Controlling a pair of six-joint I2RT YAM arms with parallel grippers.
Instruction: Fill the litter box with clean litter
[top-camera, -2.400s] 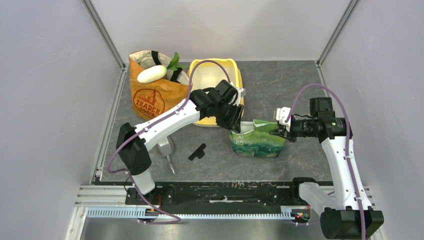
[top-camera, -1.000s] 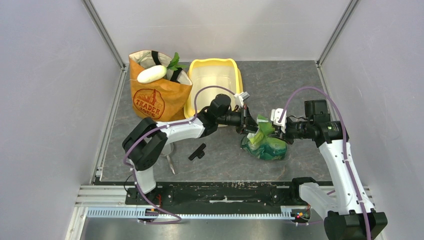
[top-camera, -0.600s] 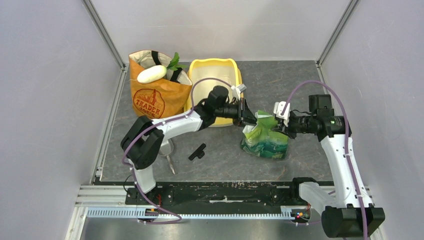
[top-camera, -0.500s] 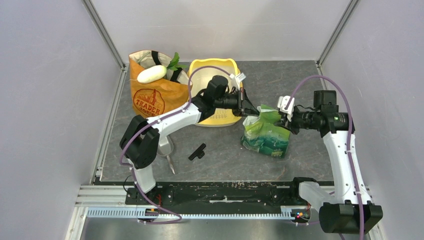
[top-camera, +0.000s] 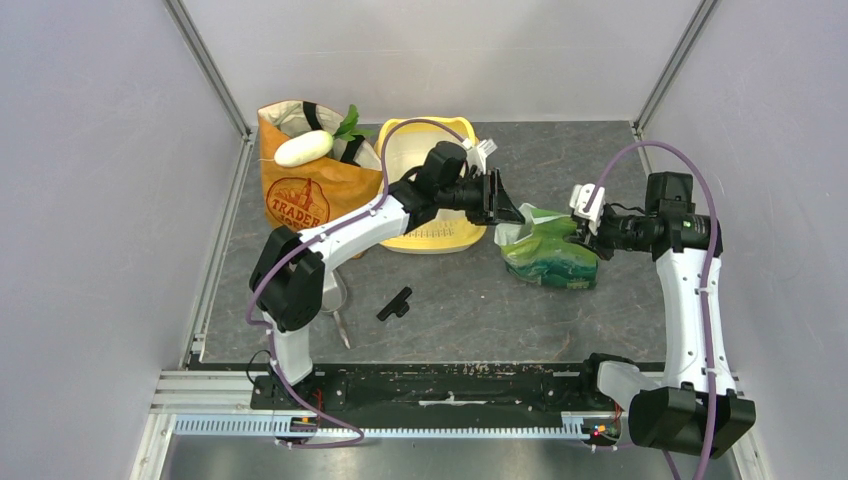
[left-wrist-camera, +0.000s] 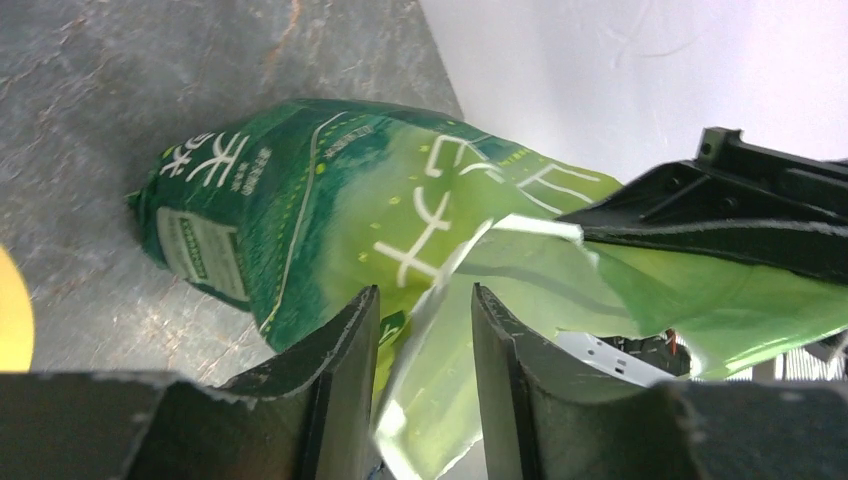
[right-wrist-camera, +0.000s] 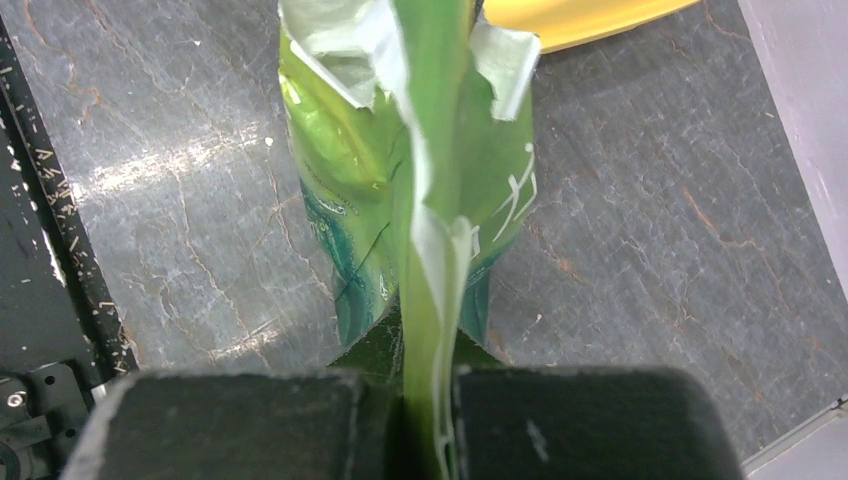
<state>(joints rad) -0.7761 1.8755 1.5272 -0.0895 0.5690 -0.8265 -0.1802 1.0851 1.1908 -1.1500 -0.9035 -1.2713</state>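
We look down on a dark grey table (top-camera: 560, 320) with a marbled, stone-like top, veined in pale and rusty lines. Plain, pale lilac-white walls (top-camera: 100, 200) close it in on the left, right and far sides. A slanted aluminium post (top-camera: 207, 65) rises from each far corner of the table. Along its near edge we see a black rail (top-camera: 500, 383) and a silver slotted strip (top-camera: 450, 430). The light is even, with a soft glare (right-wrist-camera: 170, 165) on the tabletop.
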